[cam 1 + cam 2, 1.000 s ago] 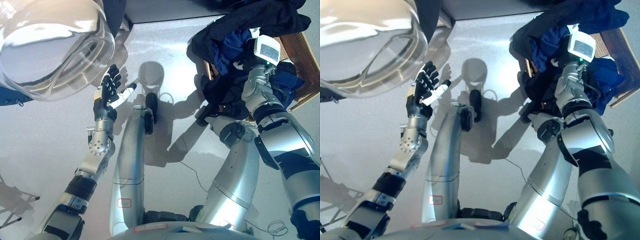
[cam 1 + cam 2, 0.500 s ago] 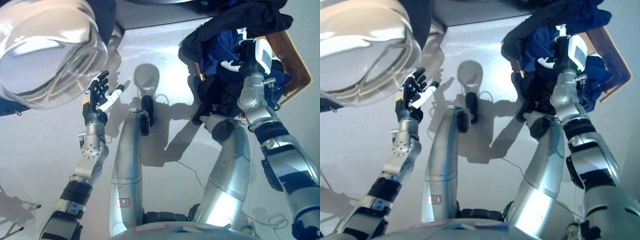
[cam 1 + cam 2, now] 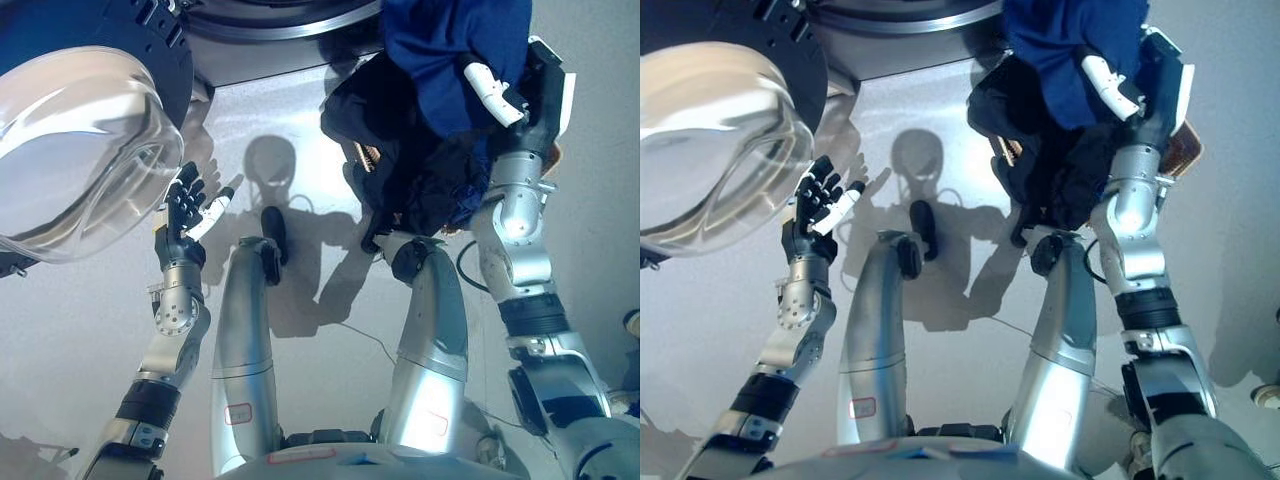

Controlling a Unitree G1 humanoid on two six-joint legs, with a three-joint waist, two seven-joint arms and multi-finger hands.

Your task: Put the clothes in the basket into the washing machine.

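Clear glass bowl of the washer door [image 3: 75, 150] hangs open at far left, its dark frame above it. Just right of it the left hand [image 3: 185, 212] is up by the glass rim, fingers spread and straight, palm away from the door, holding nothing; can't tell if tips touch the glass. Grey drum rim [image 3: 270, 18] shows at top centre, opening itself out of sight.

Right of centre: blue garment [image 3: 450, 55] lifted high, dark clothes [image 3: 400, 150] hanging under it, partly draped over the wicker basket [image 3: 1185, 150], of which only a corner shows. Right hand [image 3: 500, 95] is up in the blue cloth, w/ one white-tipped finger lying across it; looks curled into the fabric, so holding the blue piece.

Step, as I read it: carry phase, load out of basket, not yet in drum. Next move needs right arm to swing left and up toward drum mouth, w/ trailing dark cloth kept clear of the door.
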